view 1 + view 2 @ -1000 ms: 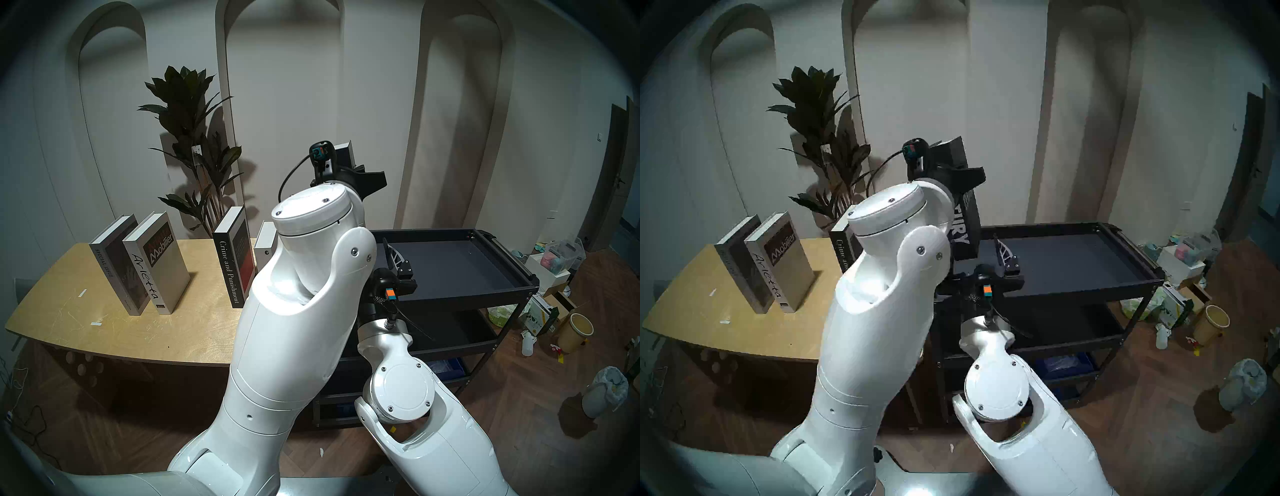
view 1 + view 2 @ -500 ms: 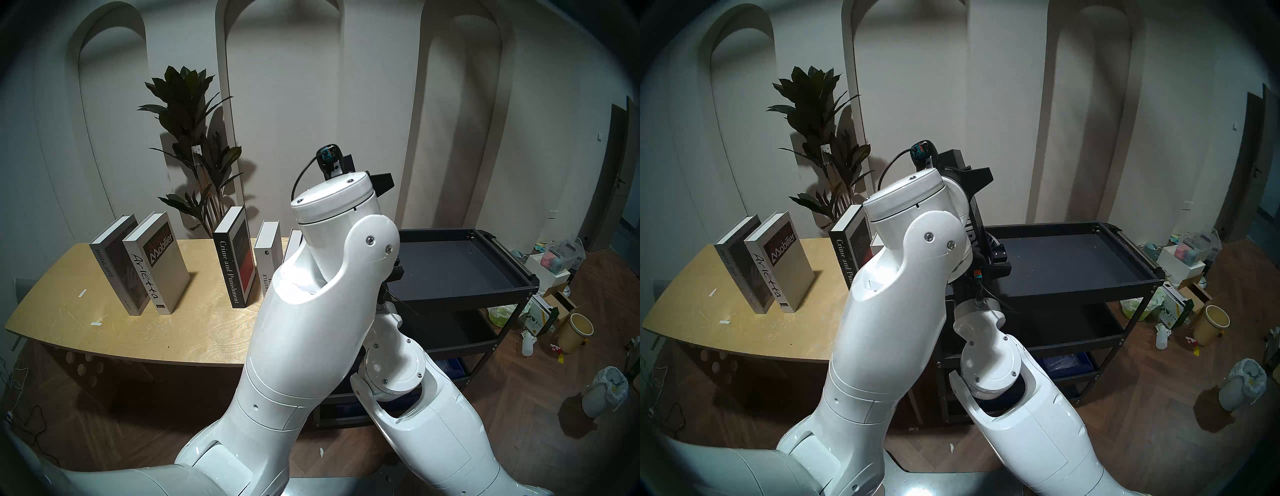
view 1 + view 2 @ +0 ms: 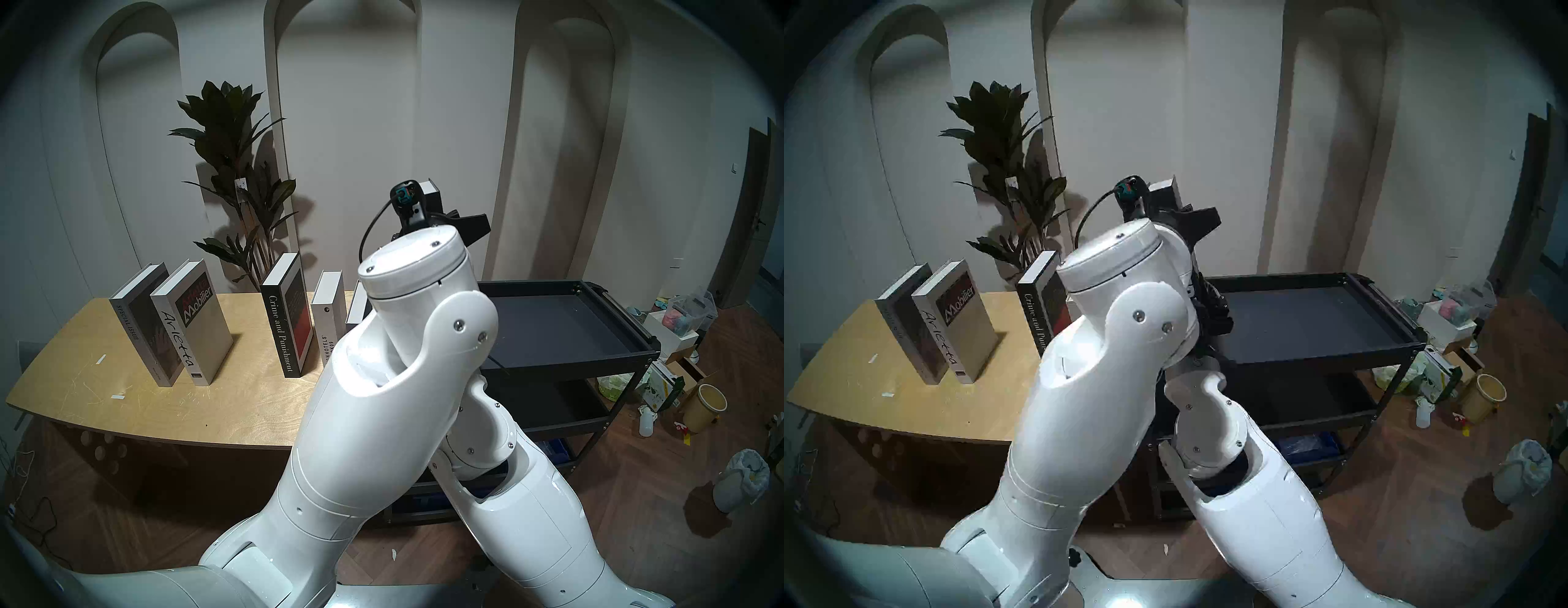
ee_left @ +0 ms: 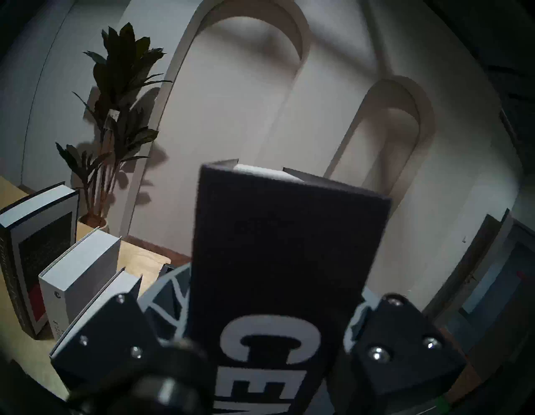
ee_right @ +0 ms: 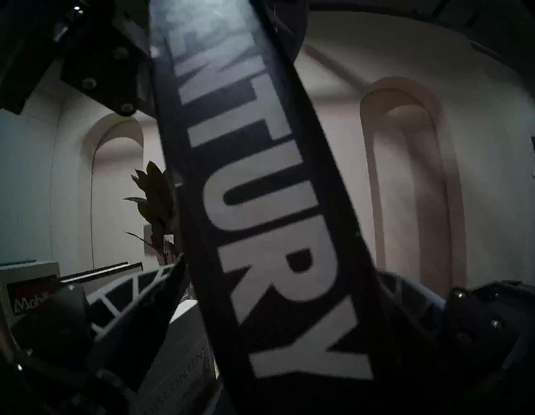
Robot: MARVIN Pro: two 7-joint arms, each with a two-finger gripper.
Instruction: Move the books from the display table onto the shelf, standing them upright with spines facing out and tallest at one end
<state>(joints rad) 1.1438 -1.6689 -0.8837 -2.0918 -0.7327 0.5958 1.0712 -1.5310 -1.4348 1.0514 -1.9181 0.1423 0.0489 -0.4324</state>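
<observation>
My left gripper (image 4: pixel 269 292) is shut on a black book (image 4: pixel 283 246) with CENTURY on its spine. It holds the book (image 3: pixel 432 193) upright in the air over the left end of the black shelf (image 3: pixel 568 361). My right gripper (image 5: pixel 275 275) is open, and the book's lower spine (image 5: pixel 269 203) runs between its fingers. In the head view my left arm mostly hides the right gripper. Several books stand on the display table (image 3: pixel 127 407): SPECIAL ISSUE (image 3: pixel 135 327), Arietta (image 3: pixel 191 322), Crime and Punishment (image 3: pixel 288 318) and a white one (image 3: pixel 329 314).
The shelf's grey top tray (image 3: pixel 1314 318) holds nothing that I can see. A tall plant (image 3: pixel 237 170) stands behind the table. On the floor to the right lie a yellow bucket (image 3: pixel 704 407), a bagged bin (image 3: pixel 742 479) and boxes.
My left arm has carried the black book to the right, toward the shelf. My right gripper has swung left from above the tray and now straddles the book's lower spine.
</observation>
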